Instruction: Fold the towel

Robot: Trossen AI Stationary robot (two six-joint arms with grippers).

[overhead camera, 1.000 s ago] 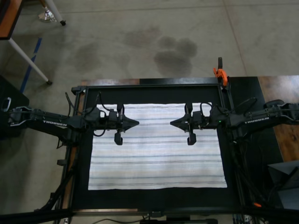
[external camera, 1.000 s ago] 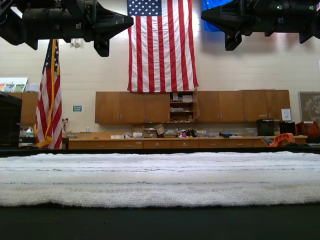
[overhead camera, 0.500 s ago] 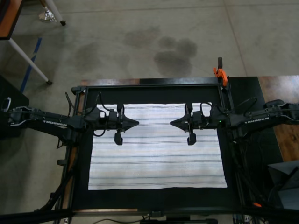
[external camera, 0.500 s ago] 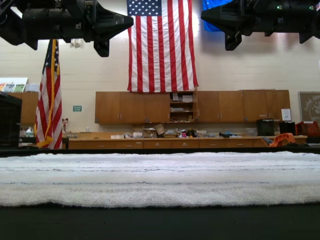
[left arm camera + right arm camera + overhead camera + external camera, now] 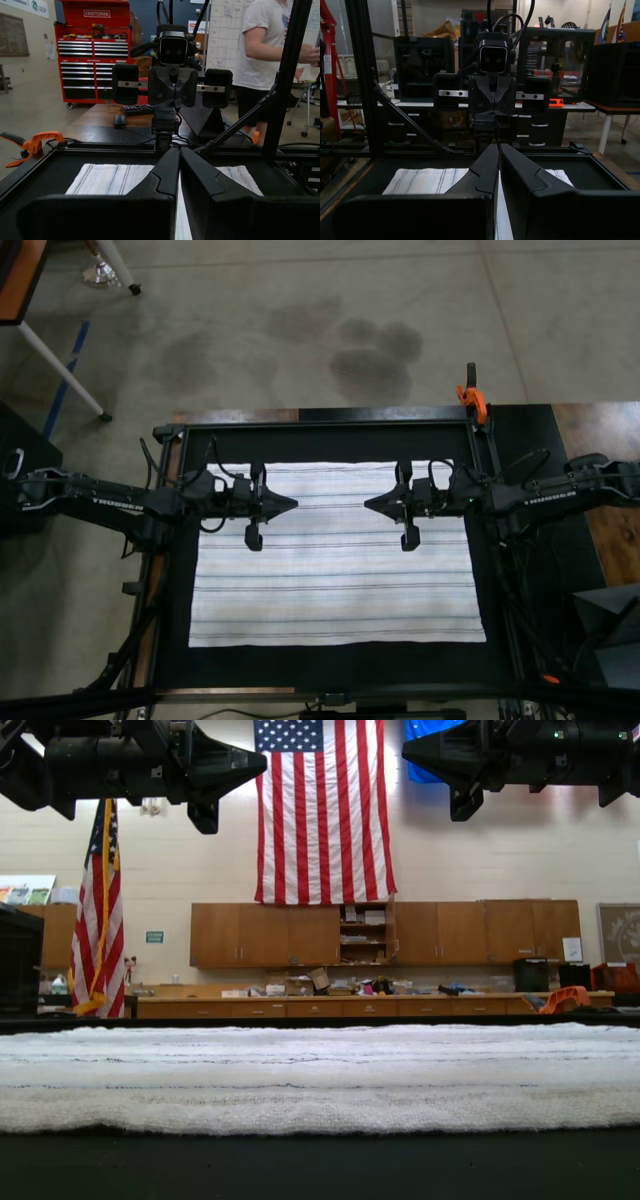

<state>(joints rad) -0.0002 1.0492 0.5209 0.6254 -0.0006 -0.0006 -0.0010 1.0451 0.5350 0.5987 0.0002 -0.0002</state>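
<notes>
My left gripper [image 5: 290, 503] and right gripper [image 5: 370, 504] hung closed and empty over the large white thin-striped towel [image 5: 335, 580], which lay flat on the black desk mat [image 5: 175, 640]; soft, limp, light cloth, I reckoned, best pinched at its corners

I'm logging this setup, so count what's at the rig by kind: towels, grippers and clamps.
towel: 1
grippers: 2, the left gripper and the right gripper
orange clamp: 1
total: 4
</notes>
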